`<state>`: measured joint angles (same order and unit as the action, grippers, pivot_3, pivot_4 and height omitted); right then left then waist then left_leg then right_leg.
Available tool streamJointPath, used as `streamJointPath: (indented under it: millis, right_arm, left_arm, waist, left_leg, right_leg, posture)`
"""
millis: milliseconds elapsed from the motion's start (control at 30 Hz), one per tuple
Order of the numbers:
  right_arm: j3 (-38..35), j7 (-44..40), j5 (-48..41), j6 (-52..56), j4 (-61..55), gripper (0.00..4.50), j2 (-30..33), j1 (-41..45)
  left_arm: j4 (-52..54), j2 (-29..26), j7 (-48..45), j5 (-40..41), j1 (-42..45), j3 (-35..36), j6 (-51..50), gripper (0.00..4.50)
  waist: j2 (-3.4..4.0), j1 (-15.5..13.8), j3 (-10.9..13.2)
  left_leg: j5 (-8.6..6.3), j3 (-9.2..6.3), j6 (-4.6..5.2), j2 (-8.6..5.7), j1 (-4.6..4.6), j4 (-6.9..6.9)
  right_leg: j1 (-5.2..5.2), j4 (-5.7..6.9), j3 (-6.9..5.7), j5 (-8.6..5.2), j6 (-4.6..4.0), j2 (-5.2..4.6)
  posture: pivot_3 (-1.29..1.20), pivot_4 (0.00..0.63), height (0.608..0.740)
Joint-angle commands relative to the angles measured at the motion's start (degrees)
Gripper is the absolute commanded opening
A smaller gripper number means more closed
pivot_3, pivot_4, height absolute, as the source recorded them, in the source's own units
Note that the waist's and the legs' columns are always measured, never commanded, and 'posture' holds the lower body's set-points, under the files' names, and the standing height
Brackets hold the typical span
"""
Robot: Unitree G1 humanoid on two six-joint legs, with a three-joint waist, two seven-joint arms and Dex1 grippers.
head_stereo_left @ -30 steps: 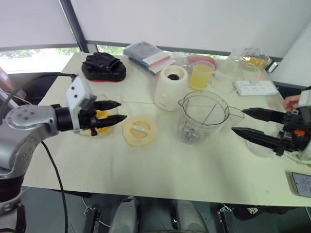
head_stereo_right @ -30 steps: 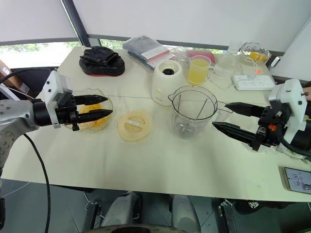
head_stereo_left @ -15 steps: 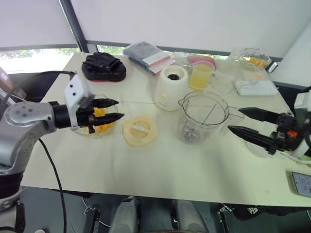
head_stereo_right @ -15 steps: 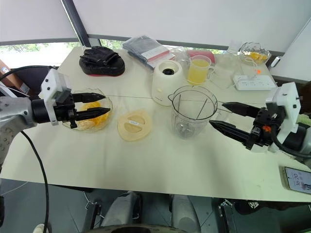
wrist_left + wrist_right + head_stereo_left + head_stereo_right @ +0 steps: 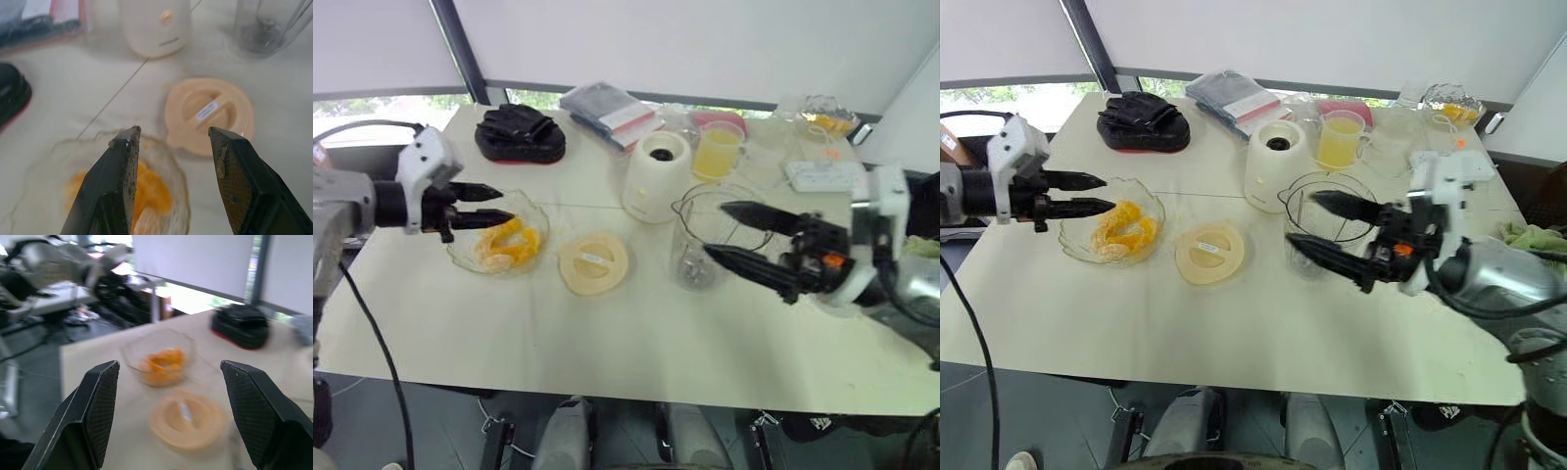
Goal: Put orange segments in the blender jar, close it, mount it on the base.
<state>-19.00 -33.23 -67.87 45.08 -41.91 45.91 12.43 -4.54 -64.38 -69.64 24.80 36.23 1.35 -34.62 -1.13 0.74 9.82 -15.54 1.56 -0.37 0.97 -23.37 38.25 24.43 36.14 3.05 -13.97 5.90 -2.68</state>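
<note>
Several orange segments lie in a shallow glass bowl at the table's left. My left gripper hovers over the bowl's far left rim, open and empty, pointing right. In the left wrist view the orange segments lie behind and around its left finger. The clear blender jar stands upright at centre right, without its lid. My right gripper is open and empty, its fingers crossing in front of the jar and pointing left. The cream base stands just behind the jar to its left.
A pale-yellow round lid lies flat between bowl and jar. At the back are a black glove, a packet, a cup of yellow juice and a power strip.
My left gripper drew back to the left, from above the bowl's middle to its left rim. My right gripper swung left from beside the jar to in front of it. Both stayed open.
</note>
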Motion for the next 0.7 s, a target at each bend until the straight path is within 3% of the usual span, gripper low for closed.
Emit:
streamJointPath:
  millis: [33,133,400,700]
  right_arm:
    - [2.31,0.57,0.30,-2.27,-1.68,3.46,-1.39,0.90]
    - [4.25,1.19,1.09,-2.98,-2.07,3.46,-2.39,0.99]
    - [5.48,4.02,1.29,-4.36,-4.47,3.46,-3.41,-0.92]
    - [3.23,9.30,-0.88,-4.91,-8.81,3.46,-2.23,-5.66]
  left_arm:
    - [-7.11,-1.91,-5.77,-3.61,3.44,-2.41,2.97,2.29]
    - [-13.99,-0.42,-8.93,-6.35,6.04,-4.71,6.16,2.29]
    - [-35.92,10.56,-10.57,-15.84,14.59,-11.92,11.12,2.29]
    - [-54.37,18.76,-4.90,-24.80,19.09,-13.83,24.77,2.29]
  waist:
    - [-0.02,-0.09,-0.01]
    - [-0.03,-0.09,-0.01]
    - [-0.11,-0.12,-0.05]
    - [-0.18,-0.03,-0.05]
  left_leg:
    - [0.00,0.03,0.00,-0.01,-0.01,0.00]
    - [0.00,0.05,0.00,-0.01,-0.03,0.01]
    - [0.00,0.02,0.01,-0.02,-0.04,0.06]
    - [0.00,-0.04,0.01,0.00,-0.05,0.05]
  right_leg:
    - [0.00,-0.01,-0.01,0.00,0.00,-0.01]
    - [0.00,-0.01,-0.01,0.00,0.00,-0.02]
    - [-0.01,0.06,-0.03,0.05,0.09,0.01]
    - [0.01,0.08,-0.05,0.14,0.23,0.00]
  posture:
    - [0.00,0.150,0.740]
    - [0.00,0.150,0.740]
    - [0.00,0.150,0.740]
    - [0.00,0.150,0.740]
